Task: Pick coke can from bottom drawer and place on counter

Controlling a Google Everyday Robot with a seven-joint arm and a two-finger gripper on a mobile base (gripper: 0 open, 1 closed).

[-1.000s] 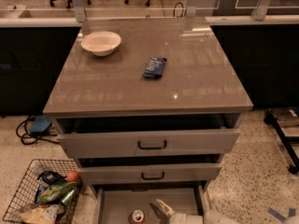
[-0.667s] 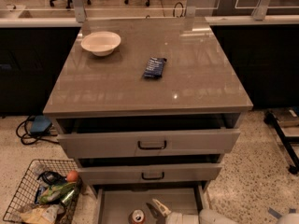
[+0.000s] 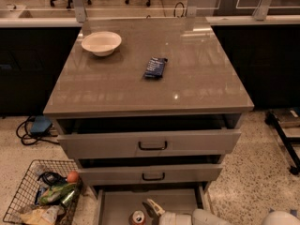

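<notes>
**A:** What has changed in the last second?

**B:** Only the gripper (image 3: pixel 151 205). It is low in the open bottom drawer (image 3: pixel 117 204), below the near edge of the worktop (image 3: pixel 197 78). It has slid a little to the left and now sits just beside the coke can (image 3: pixel 137 217), on the can's right.

**A:** And the can itself?

**B:** It's in the same spot, upright on the drawer floor with its silver top showing. It hasn't been lifted.

**A:** Is the gripper clenched or released?

**B:** Released, it is fully open.

**A:** So where does that leave the task?

**B:** I'd judge it is closing in for the grasp, so the lift and the placing are both still ahead. On the worktop, a white bowl (image 3: pixel 101 42) sits near the far left corner and a blue packet (image 3: pixel 155 67) lies around the middle. A spot by the near right corner looks like the easy choice.
</notes>
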